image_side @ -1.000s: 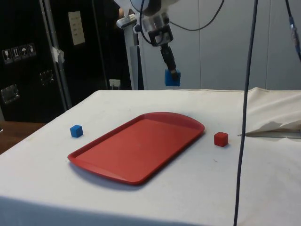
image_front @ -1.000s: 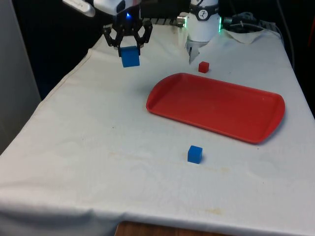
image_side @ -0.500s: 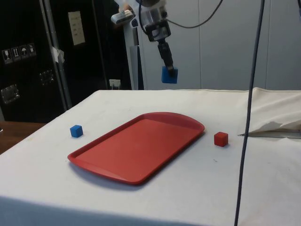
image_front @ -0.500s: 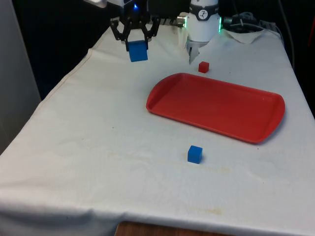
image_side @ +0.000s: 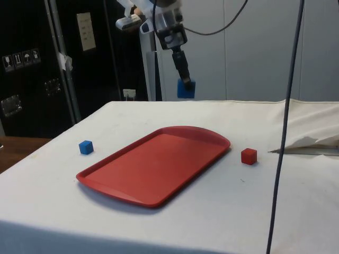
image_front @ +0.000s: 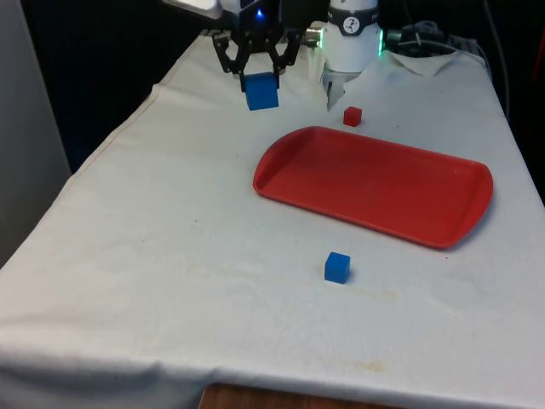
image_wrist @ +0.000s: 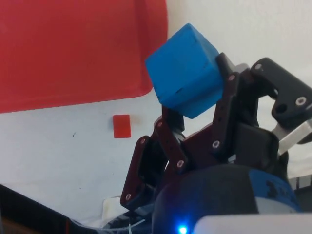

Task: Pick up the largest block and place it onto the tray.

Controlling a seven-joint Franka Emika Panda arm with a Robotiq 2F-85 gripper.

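Observation:
My gripper [image_front: 259, 75] is shut on the large blue block [image_front: 261, 91] and holds it in the air above the cloth, off the front view's left end of the red tray [image_front: 375, 183]. From the side, the large blue block [image_side: 185, 88] hangs from the gripper [image_side: 183, 79] above the table beyond the tray [image_side: 153, 169]. At the wrist, the block [image_wrist: 187, 70] sits tilted between the black fingers [image_wrist: 165, 146], with the tray [image_wrist: 73, 48] to the left of it in the picture.
A small blue cube [image_front: 337, 267] lies on the cloth in front of the tray, also the small blue cube [image_side: 86, 147] from the side. A small red cube [image_front: 352, 116] sits behind the tray near the robot base; the same red cube [image_side: 248, 156] [image_wrist: 121, 126] shows elsewhere.
The gripper has carried the large blue block towards the front view's right, closer to the tray. The other cubes and the tray have not moved.

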